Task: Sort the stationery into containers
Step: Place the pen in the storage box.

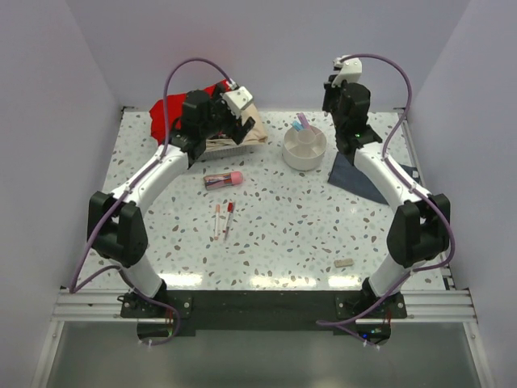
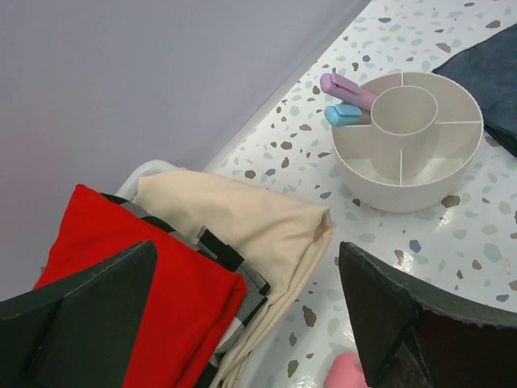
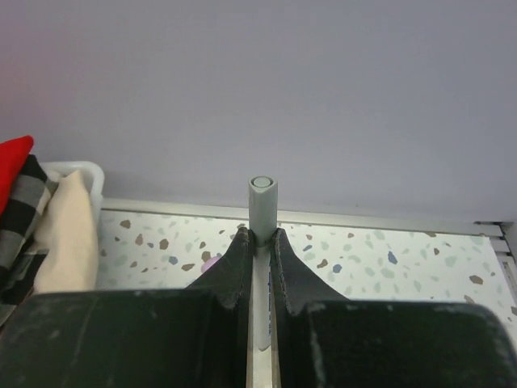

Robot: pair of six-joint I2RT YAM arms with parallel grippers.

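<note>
Although a pink marker (image 2: 349, 87) and a blue marker (image 2: 342, 115) already stand in one outer compartment of the white organiser (image 2: 404, 186), most of the sorting looks undone. The right end effector (image 3: 258, 239) is pinched narrow on a thin grey pen (image 3: 262, 200), raised toward the back wall and, judging by the top view, just behind the organiser (not yet lowered into it). The left end effector (image 2: 246, 267) is spread wide and grips nothing; it hangs over the folded red and beige cloths (image 2: 242, 218) at the far left. Loose on the bench (image 1: 307, 234) lie the pink-capped tube (image 1: 224, 179), two red-and-white pens (image 1: 217, 220) side by side nearer the arms, and a small beige eraser (image 1: 343, 263) near the right arm's base. By that count two items are in, one is in hand, and four wait.
</note>
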